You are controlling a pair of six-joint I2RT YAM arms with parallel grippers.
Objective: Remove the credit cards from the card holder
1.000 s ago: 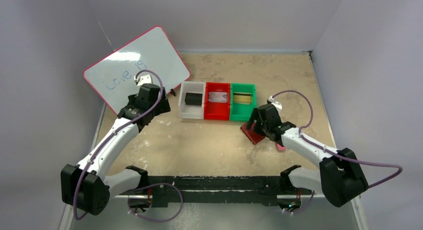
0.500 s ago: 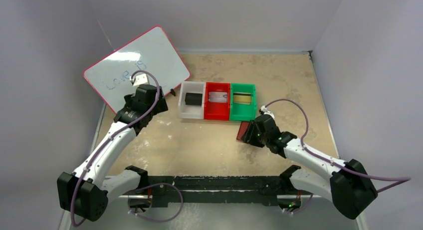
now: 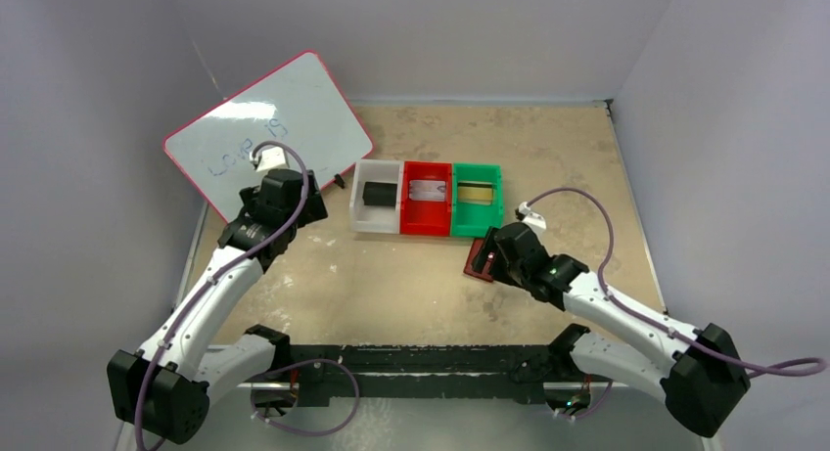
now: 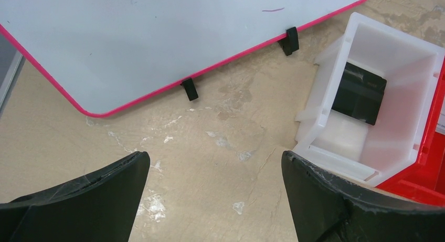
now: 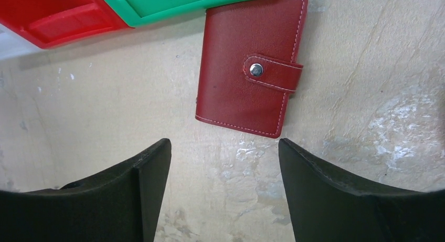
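The dark red card holder (image 5: 249, 69) lies flat on the table, closed, its snap tab fastened, just below the green bin (image 5: 178, 3). My right gripper (image 5: 224, 147) stands open a little short of it, with nothing between the fingers. In the top view the card holder (image 3: 476, 257) shows at the tip of the right gripper (image 3: 492, 262). A black credit card (image 4: 359, 92) lies in the white bin (image 4: 388, 121). A silver-grey card (image 3: 427, 189) is in the red bin and a gold one (image 3: 476, 191) in the green bin. My left gripper (image 4: 215, 158) is open over bare table.
The three bins, white (image 3: 364, 216), red (image 3: 427, 221) and green (image 3: 477, 224), stand in a row at mid-table. A pink-edged whiteboard (image 3: 259, 128) leans at the back left, close to the left gripper (image 3: 299, 211). Grey walls close in three sides.
The right gripper held the card holder tilted up half a second ago; now the holder lies flat and the jaws are off it. The left arm drew back slightly left.
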